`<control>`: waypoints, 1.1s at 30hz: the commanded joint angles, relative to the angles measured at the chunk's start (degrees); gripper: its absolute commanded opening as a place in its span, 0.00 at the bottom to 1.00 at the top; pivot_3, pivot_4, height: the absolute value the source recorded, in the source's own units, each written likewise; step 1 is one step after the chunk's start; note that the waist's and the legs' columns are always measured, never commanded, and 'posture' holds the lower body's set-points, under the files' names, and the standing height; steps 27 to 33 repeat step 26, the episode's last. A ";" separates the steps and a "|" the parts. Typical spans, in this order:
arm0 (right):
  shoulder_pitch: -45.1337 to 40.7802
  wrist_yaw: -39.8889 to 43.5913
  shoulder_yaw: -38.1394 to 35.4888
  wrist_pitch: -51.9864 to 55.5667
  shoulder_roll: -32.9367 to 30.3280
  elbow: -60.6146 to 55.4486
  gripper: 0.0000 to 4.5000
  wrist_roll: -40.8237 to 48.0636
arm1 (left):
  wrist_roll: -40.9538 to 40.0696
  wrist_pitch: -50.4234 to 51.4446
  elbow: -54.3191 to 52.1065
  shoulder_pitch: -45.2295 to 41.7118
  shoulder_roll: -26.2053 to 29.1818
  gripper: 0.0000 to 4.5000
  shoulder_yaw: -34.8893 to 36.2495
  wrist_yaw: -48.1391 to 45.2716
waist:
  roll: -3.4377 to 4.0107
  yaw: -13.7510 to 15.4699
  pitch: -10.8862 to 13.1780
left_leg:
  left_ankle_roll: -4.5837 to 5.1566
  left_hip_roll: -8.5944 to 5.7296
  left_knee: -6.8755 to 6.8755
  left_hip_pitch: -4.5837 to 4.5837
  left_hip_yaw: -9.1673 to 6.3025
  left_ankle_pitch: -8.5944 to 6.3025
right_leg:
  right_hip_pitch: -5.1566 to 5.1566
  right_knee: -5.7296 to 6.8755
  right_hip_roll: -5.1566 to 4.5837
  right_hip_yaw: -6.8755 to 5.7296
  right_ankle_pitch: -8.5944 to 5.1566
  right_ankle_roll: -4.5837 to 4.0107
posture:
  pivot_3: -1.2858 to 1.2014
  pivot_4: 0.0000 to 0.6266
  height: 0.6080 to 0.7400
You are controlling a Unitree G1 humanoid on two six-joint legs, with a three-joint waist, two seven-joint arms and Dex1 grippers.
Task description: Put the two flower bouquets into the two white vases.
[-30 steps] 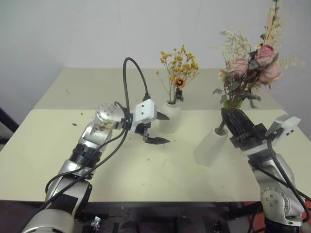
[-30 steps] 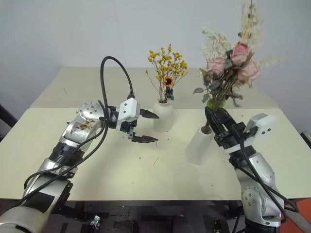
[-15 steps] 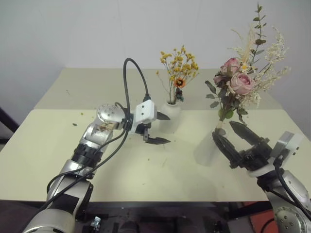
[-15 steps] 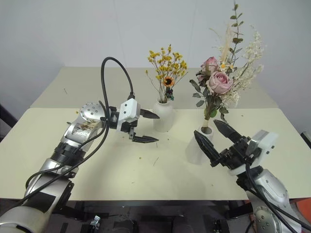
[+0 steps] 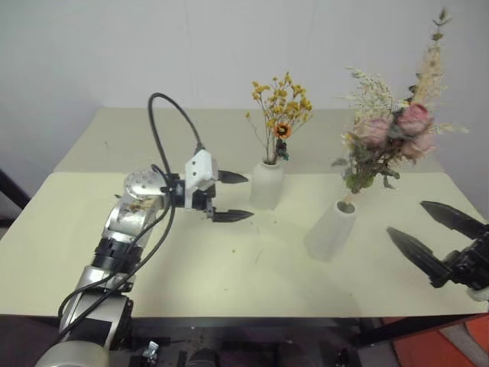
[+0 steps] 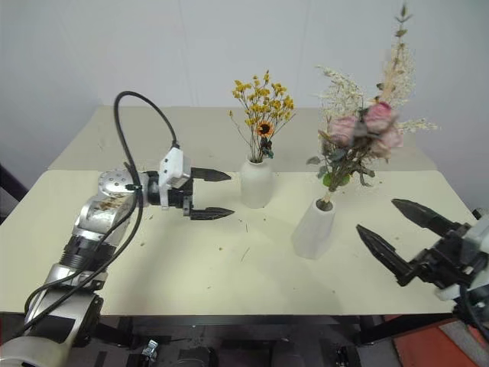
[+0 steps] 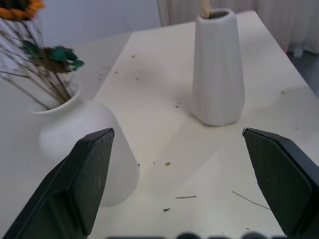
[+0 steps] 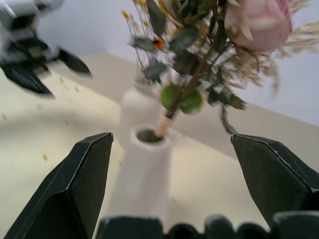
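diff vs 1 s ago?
The right gripper let go of the pink rose bouquet, opened and pulled back toward the table's near right edge. The bouquet now stands in the taller vase. The left gripper drew away from the short vase, still open. Both vases and the yellow bunch stayed put.

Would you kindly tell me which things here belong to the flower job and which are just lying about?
Job:
- yellow-orange bunch in short vase
- pink rose bouquet in tall vase

Lying about:
- plant crumbs on the table
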 commanded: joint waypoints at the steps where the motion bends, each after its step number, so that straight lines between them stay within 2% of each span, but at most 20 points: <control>1: -0.20 3.61 -5.58 -0.33 -2.52 3.66 0.99 0.13 | -2.79 0.53 -3.43 2.32 2.96 1.00 4.18 0.13 | 0.00 0.02 0.00 | 0.00 0.01 0.00 0.01 0.00 0.00 | 0.00 0.00 0.00 0.00 0.00 0.00 | 0.52 0.24 1.00; 7: -1.83 8.11 -8.75 0.89 -8.34 9.66 0.99 -0.97 | -3.49 0.85 -5.19 5.47 6.51 1.00 6.91 1.53 | -0.01 0.12 0.00 | 0.00 0.00 0.01 0.02 0.01 0.00 | 0.04 -0.01 -0.01 -0.01 -0.01 -0.01 | 0.52 0.24 1.00; 11: -7.28 5.58 -8.69 3.20 -11.91 13.28 0.99 -1.17 | -3.66 0.09 -5.92 6.14 8.19 1.00 8.00 1.85 | 0.00 -0.02 0.00 | 0.00 -0.01 0.02 0.01 0.02 0.00 | 0.03 -0.02 -0.02 -0.01 -0.01 0.00 | 0.52 0.24 1.00; 15: -5.05 9.58 -8.29 3.30 -11.76 13.03 0.99 -3.33 | -4.28 2.00 -9.83 10.45 9.49 1.00 9.26 3.26 | -0.01 0.07 -0.01 | 0.00 0.02 -0.10 0.02 0.00 0.00 | 0.02 -0.02 0.00 -0.02 -0.06 -0.04 | 0.52 0.24 1.00; 19: -5.68 9.27 -9.82 4.83 -12.21 12.40 0.99 -2.71 | -6.78 3.71 -13.64 12.72 10.37 1.00 10.76 4.04 | -0.02 0.11 0.00 | 0.00 0.00 -0.08 -0.05 0.00 0.00 | -0.03 -0.03 -0.04 -0.02 -0.06 -0.03 | 0.52 0.24 1.00; 26: -4.33 10.22 -10.84 7.56 -12.62 10.23 0.99 -3.79 | -5.44 2.16 -9.19 8.79 9.10 1.00 8.49 4.59 | -0.02 0.15 -0.01 | -0.01 0.00 -0.07 0.08 0.02 0.00 | 0.07 -0.01 -0.01 -0.02 -0.06 -0.03 | 0.52 0.24 1.00; 33: -4.33 10.22 -10.84 7.56 -12.62 10.23 0.99 -3.79 | -5.44 2.16 -9.19 8.79 9.10 1.00 8.49 4.59 | -0.02 0.15 -0.01 | -0.01 0.00 -0.07 0.08 0.02 0.00 | 0.07 -0.01 -0.01 -0.02 -0.06 -0.03 | 0.52 0.24 1.00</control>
